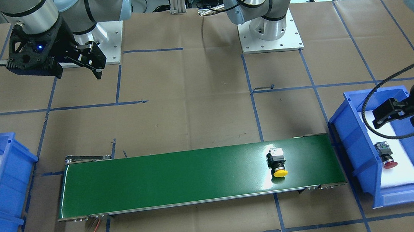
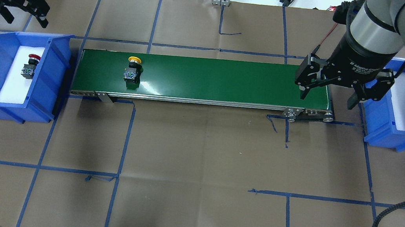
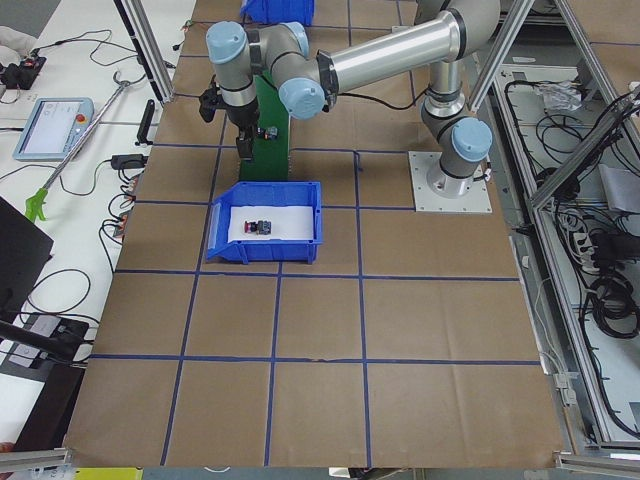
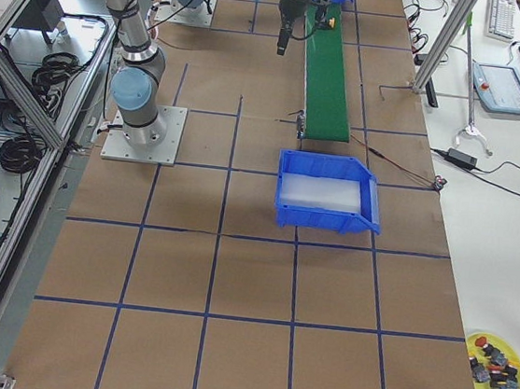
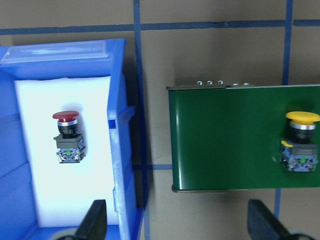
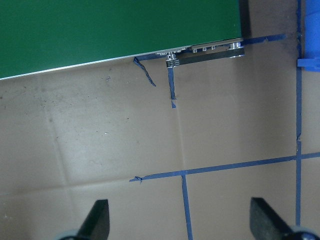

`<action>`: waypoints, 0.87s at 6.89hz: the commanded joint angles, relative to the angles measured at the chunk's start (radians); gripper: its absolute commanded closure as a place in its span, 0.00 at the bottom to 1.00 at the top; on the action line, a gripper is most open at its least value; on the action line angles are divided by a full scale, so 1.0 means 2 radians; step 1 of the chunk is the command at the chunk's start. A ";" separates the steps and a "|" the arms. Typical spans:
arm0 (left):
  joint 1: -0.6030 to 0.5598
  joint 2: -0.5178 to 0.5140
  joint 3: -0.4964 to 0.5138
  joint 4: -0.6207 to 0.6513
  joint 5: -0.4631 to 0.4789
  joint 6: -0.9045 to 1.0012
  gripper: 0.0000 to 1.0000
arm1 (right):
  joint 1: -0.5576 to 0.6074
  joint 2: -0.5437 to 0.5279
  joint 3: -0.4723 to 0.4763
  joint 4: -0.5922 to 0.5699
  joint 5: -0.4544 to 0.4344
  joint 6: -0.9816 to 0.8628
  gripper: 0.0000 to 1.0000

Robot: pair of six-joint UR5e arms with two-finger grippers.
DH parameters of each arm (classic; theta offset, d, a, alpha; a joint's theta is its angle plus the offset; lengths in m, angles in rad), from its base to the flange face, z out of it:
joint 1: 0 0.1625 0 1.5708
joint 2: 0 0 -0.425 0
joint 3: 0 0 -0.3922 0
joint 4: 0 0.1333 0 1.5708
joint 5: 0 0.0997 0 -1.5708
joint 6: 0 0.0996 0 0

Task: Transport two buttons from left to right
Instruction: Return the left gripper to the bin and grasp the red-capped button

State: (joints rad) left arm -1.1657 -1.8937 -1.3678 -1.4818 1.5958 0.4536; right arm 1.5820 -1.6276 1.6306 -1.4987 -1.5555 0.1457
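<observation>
Left bin (image 2: 52,68): blue, lined with a white pad, standing on the counter (image 2: 199,160) just off the left end of the belt.
Red button (image 2: 30,65): lying on its side on the white pad inside the left bin, red cap pointing away from the robot, grey-black block toward it.
Left end effector (image 2: 25,18): fingers spread wide and holding nothing; it hangs above the gap between the left bin and the belt, clear of the red button. Its wrist camera looks down on both buttons.
Belt (image 2: 211,79): a long green conveyor strip lying across the counter between the two bins.
Yellow button (image 2: 133,69): lying on its side on the belt near the left end, yellow cap pointing away from the robot, apart from both end effectors.
Right end effector (image 2: 328,97): fingers spread wide, nothing between them; it hangs above the counter on the robot's side of the belt, near the belt's right end, beside the right bin.
Right bin (image 2: 382,129): blue with a white pad, just off the belt's right end.
</observation>
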 commanded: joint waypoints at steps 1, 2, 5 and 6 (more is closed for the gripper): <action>0.040 -0.004 -0.001 0.002 -0.002 0.048 0.01 | 0.000 0.000 0.000 0.000 0.000 0.000 0.00; 0.053 -0.013 -0.001 0.007 -0.002 0.064 0.01 | 0.000 0.001 0.000 0.000 0.000 0.000 0.00; 0.077 -0.043 -0.001 0.018 -0.031 0.095 0.04 | 0.000 0.001 0.000 0.000 0.000 0.000 0.00; 0.078 -0.056 -0.002 0.036 -0.035 0.094 0.04 | 0.000 0.001 0.001 0.000 0.000 0.000 0.00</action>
State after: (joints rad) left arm -1.0169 -1.9766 -1.3700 -1.4392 1.5493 0.6367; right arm 1.5815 -1.6260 1.6310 -1.4987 -1.5555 0.1457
